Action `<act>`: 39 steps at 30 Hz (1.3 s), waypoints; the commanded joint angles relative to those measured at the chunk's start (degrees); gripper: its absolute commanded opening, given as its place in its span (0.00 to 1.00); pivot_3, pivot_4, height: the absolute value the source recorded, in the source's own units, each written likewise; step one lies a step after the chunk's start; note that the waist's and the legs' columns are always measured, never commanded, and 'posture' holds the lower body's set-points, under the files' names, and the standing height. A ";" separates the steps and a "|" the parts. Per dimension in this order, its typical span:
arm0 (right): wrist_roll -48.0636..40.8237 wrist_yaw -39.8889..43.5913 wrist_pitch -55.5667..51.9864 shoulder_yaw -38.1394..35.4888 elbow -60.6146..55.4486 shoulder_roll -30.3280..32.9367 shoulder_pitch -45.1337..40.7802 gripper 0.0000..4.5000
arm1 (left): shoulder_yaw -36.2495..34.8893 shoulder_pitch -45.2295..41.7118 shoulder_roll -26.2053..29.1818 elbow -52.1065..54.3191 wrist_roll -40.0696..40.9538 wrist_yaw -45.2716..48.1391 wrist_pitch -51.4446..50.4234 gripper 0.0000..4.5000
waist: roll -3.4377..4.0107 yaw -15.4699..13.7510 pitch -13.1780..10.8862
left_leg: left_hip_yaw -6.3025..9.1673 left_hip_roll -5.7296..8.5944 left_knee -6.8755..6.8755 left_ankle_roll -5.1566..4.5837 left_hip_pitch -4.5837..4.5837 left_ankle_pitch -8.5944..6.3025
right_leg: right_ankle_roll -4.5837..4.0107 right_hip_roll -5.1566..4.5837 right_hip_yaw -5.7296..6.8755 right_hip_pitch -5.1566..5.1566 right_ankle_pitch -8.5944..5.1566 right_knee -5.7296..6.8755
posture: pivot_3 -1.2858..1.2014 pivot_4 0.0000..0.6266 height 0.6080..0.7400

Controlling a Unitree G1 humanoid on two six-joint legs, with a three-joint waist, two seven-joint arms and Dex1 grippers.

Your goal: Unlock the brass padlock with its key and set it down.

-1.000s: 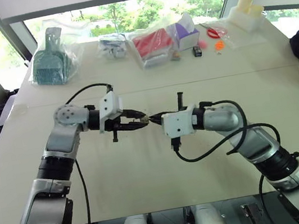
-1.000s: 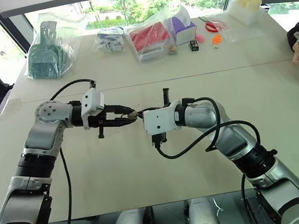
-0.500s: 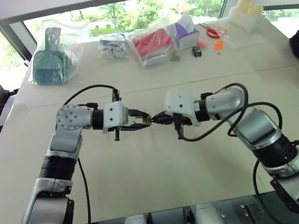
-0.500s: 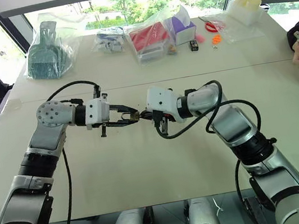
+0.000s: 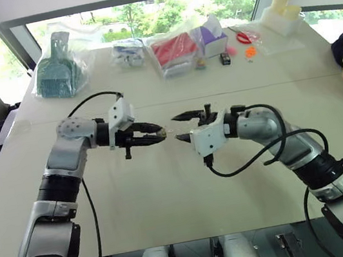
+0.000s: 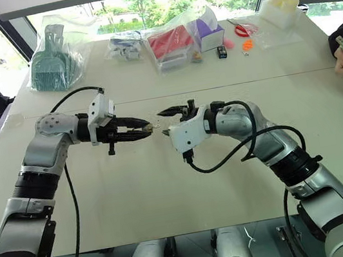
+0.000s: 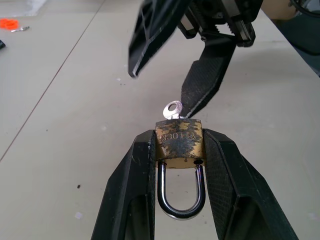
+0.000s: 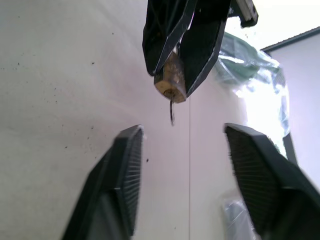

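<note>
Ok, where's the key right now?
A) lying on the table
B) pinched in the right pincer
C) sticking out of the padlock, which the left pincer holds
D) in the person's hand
C: the key juts from the padlock, which is clamped in the left pincer, while the right pincer stands open and apart from it.

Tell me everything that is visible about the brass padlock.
The brass padlock is a small tarnished yellow-brass block with dark blotches and stamped letters. The left end effector clamps it at the sides, above the table. Its silvery shackle looks open, lying between the fingers. The key sticks out of its end. The open right end effector touches neither.
</note>
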State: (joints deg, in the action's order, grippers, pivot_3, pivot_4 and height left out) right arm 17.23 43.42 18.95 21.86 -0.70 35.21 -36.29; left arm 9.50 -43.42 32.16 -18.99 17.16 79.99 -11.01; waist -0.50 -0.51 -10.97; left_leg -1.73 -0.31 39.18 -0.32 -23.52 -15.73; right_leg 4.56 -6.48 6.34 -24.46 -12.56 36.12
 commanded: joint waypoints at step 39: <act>9.99 -10.72 19.90 -0.50 8.28 -4.69 -5.78 0.00 | -1.81 -2.29 1.61 4.65 5.49 5.52 -9.51 0.29 | 0.01 0.21 -0.01 | -0.01 -0.03 0.00 0.01 0.02 0.01 | -0.01 0.01 -0.07 0.00 0.00 0.02 | 0.52 0.24 1.00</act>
State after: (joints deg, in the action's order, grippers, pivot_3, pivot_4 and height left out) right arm 28.23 33.09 39.31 22.48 8.17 30.77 -40.61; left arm 7.50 -45.59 33.31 -17.24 21.87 83.91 -20.11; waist -0.49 -0.30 -10.97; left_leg -1.74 -0.34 39.18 -0.31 -23.50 -15.72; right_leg 4.56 -6.47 6.27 -24.46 -12.55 36.14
